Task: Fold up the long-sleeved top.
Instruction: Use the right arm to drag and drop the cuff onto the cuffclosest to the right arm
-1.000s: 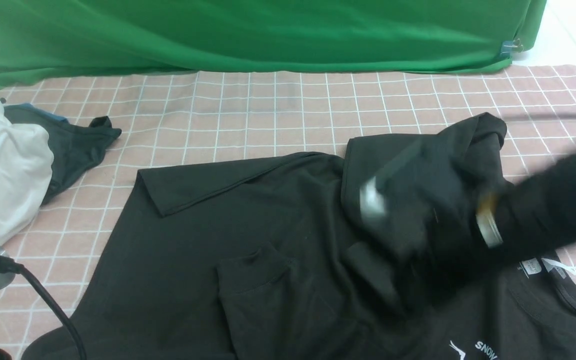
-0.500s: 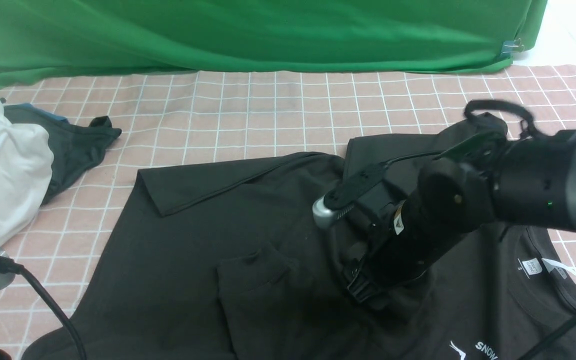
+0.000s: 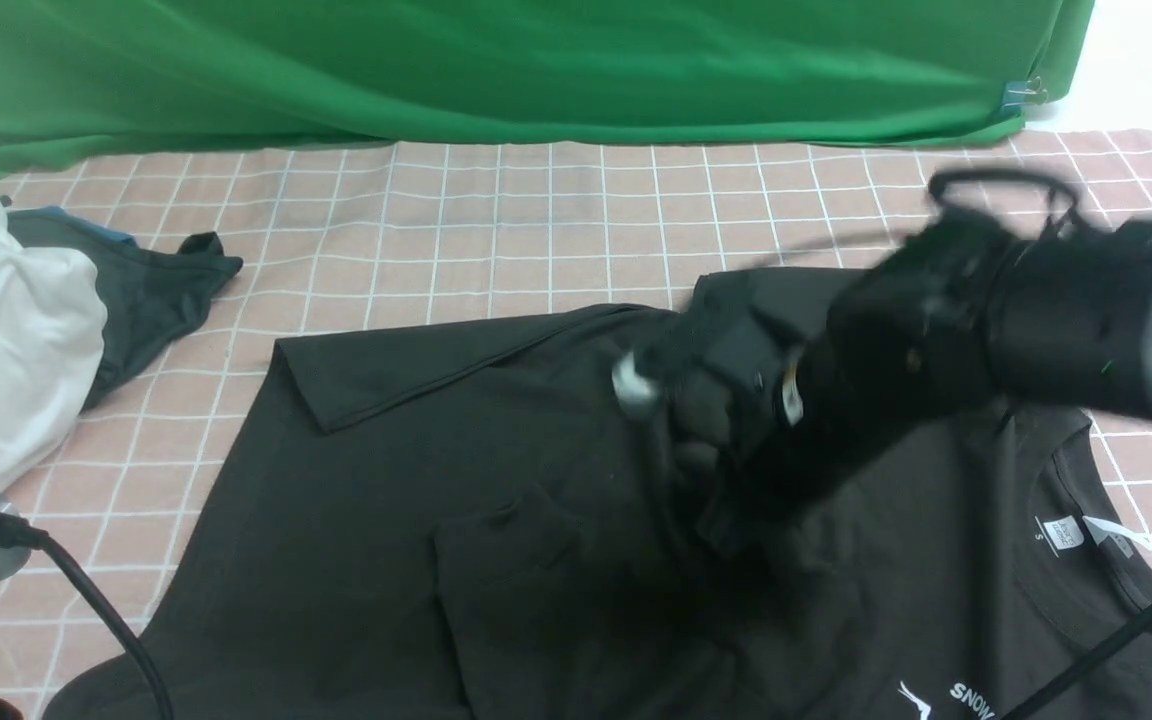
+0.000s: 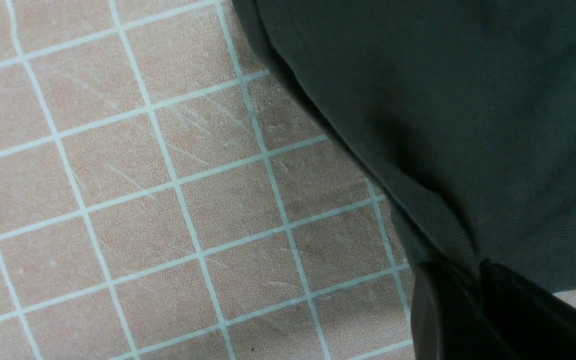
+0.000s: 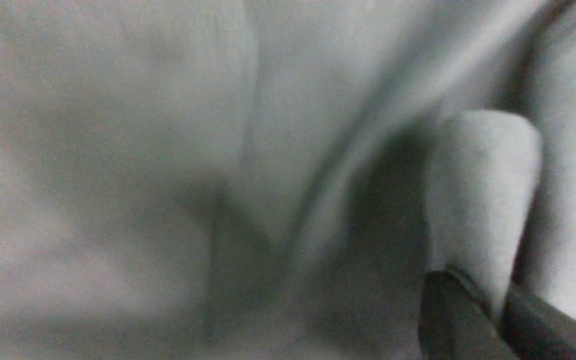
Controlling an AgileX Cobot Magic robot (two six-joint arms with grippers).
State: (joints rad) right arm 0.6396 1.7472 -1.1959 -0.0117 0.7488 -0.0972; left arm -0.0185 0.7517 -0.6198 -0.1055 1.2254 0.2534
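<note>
With the left gripper (image 4: 479, 274) clamped on an edge of the long-sleeved top (image 3: 416, 470), spread on the checked mat (image 3: 536, 220), and the right gripper (image 5: 502, 295) pinching a fold near its middle, a sleeve fold seems underway, calling next for a smooth carry across.

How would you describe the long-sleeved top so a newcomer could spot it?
On the pink checked tablecloth below the green backdrop, the long-sleeved top is the big black garment spread out. Unlike the small dark cloth by the white garment, it has a white neck label.
</note>
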